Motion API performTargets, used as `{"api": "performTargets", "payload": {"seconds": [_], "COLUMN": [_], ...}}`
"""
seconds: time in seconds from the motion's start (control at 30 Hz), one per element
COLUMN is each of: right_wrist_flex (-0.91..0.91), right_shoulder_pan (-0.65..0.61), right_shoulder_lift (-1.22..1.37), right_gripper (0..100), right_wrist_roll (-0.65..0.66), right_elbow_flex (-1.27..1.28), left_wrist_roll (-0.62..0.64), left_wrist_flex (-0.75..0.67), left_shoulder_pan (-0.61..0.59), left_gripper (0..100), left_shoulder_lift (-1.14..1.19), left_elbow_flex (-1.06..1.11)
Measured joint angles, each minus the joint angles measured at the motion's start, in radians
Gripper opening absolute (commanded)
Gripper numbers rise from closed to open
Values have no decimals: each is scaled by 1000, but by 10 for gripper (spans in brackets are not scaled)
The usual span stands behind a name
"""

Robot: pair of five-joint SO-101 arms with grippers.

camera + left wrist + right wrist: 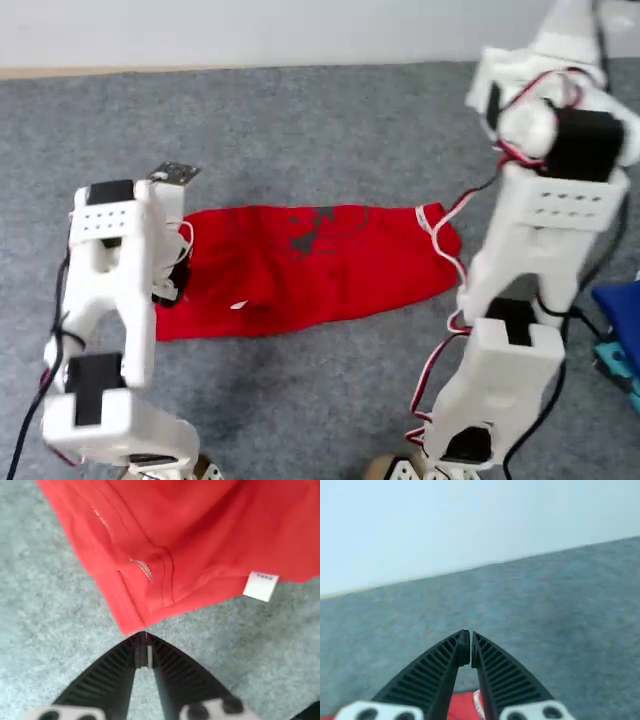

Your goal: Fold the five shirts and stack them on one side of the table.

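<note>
A red shirt (pixel 300 265) lies folded into a long strip across the middle of the grey table, a dark print on top and a small white tag (pixel 238 305) near its front edge. My left arm (pixel 115 270) stands over the shirt's left end. In the left wrist view my left gripper (pixel 145 647) is shut, its tips right at a corner of the red shirt (pixel 165 540) with no cloth visibly between them; the white tag (pixel 260 586) lies off to one side. My right arm (pixel 545 200) stands raised beside the shirt's right end. My right gripper (pixel 466 647) is shut, empty and aimed at the far wall.
A blue garment (pixel 620 305) and something teal (pixel 618 365) lie at the table's right edge. The grey carpet-like surface (pixel 300 130) stretches back to a pale wall (pixel 470 520). A sliver of red cloth (pixel 462 710) shows beneath my right gripper.
</note>
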Motion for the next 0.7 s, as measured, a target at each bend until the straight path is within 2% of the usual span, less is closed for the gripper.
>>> {"api": "performTargets", "payload": {"seconds": [0.1, 0.43, 0.7], "right_wrist_flex": [0, 0, 2], "right_shoulder_pan": [43, 137, 140], "right_shoulder_lift": [-38, -48, -48], "right_gripper": [10, 10, 10], "right_wrist_roll": [23, 72, 72], "right_elbow_flex": [-2, -2, -2], "left_wrist_roll": [-14, -26, -26], "left_wrist_flex": [6, 38, -71], "left_shoulder_pan": [2, 54, 68], "left_gripper": [133, 145, 145], "left_shoulder_lift": [54, 68, 68], "left_elbow_flex": [-38, -75, 8]}}
